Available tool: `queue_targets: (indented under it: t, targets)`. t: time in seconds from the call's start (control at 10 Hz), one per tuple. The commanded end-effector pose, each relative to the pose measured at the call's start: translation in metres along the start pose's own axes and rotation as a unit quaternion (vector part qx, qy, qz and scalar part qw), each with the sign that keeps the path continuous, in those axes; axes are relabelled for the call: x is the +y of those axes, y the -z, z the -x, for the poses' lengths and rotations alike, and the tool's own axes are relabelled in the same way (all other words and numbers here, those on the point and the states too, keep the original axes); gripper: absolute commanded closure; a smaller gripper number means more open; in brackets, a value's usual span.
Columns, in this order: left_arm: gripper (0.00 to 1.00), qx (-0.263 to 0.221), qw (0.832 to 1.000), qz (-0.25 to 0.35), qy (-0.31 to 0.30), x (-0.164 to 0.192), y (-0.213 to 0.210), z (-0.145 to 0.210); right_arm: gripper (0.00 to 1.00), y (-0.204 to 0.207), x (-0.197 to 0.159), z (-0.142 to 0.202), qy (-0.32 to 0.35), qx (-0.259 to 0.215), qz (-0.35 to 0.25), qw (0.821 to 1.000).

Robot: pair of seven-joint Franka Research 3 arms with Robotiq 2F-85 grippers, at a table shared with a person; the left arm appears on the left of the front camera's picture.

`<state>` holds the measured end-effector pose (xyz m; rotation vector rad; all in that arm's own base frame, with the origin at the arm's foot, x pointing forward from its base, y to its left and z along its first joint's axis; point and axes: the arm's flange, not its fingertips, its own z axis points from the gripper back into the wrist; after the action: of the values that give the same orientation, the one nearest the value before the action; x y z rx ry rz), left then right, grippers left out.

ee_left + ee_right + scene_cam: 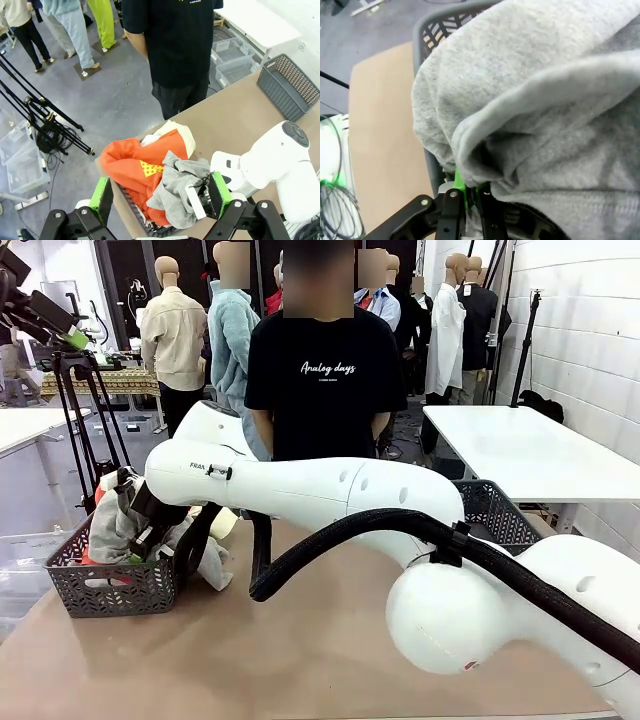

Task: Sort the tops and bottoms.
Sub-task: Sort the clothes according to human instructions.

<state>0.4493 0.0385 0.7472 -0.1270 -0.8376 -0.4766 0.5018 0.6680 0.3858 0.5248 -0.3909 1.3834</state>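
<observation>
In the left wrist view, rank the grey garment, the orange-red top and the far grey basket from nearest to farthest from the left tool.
From the open left tool:
1. Grey garment, just above the tool, atop the pile.
2. Orange-red top, behind it, toward the upper left.
3. Far grey basket, across the table, upper right.

Soft, matt grey garment (530, 100) of fleecy knit cloth; orange-red top (135, 172) of smooth cloth; dark lattice plastic basket (110, 588); matt brown surface (300, 650); glossy white plastic arm (320, 490).
</observation>
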Motion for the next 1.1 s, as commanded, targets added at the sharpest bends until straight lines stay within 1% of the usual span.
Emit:
queue_targets:
  t: [0.0, 0.4, 0.5, 0.8, 1.0]
  targets:
    - [0.00, 0.000, 1.000, -0.002, 0.000, 0.000, -0.001, 0.000, 0.72, 0.068, -0.145, -0.227, -0.010, -0.010, 0.000, 1.000]
    - [0.00, 0.000, 1.000, -0.002, 0.000, 0.000, -0.001, 0.000, 0.05, 0.036, -0.130, -0.229, -0.012, -0.048, 0.011, 0.999]
    - [0.00, 0.000, 1.000, -0.002, 0.000, 0.000, -0.001, 0.000, 0.00, 0.034, -0.130, -0.229, -0.014, -0.048, 0.015, 0.999]
    - [0.00, 0.000, 1.000, -0.002, 0.000, 0.000, -0.001, 0.000, 0.00, 0.028, -0.127, -0.229, -0.011, -0.057, 0.016, 0.998]
    - [0.00, 0.000, 1.000, -0.002, 0.000, 0.000, -0.001, 0.000, 0.00, 0.012, -0.117, -0.232, 0.015, -0.066, 0.020, 0.998]
